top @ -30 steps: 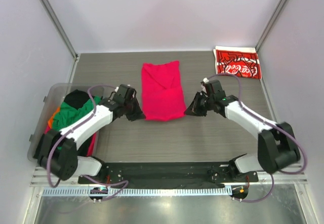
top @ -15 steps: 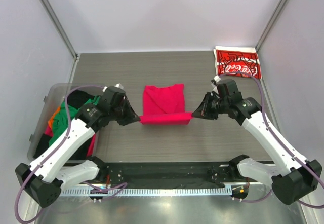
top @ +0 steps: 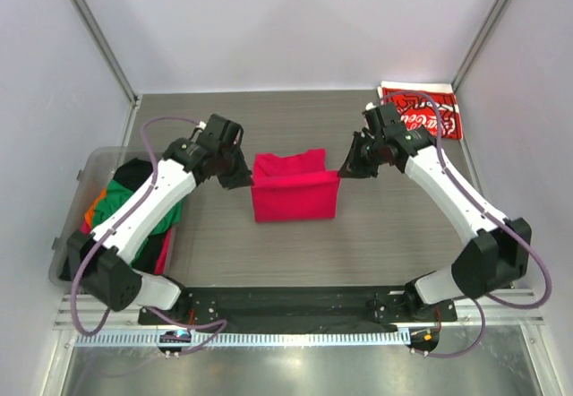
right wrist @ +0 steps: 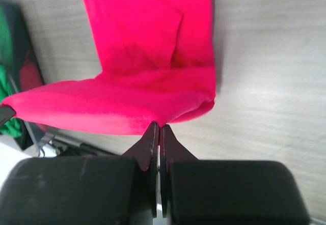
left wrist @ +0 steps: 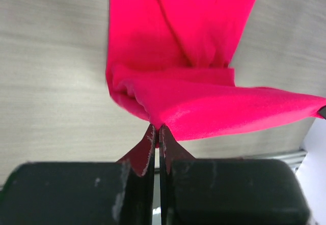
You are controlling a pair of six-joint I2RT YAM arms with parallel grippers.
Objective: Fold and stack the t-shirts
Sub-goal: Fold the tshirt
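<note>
Two corners of the pink tee (top: pixel 294 197) are pinched shut — left fingers (left wrist: pixel 145 151) at nine o'clock, right fingers (right wrist: pixel 148 146) at three — holding its raised edge taut above the bench (top: pixel 385 235) for folding.

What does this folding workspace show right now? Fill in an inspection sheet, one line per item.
Surface: grey wood-grain table, flat, with bare areas around the cloth.
Job's things: pink t-shirt at centre, part-folded, one edge lifted; Coca-Cola t-shirt folded in the far right corner; green t-shirt, black t-shirt and orange t-shirt heaped in a clear bin on the left.
Clutter: nothing seen.
Grippers: left jaws and right jaws both shut, each pinching one end of the pink t-shirt's lifted edge.
Cables: purple cables loop along both arms; the right one crosses above the Coca-Cola t-shirt.
Surroundings: pale walls on three sides.
</note>
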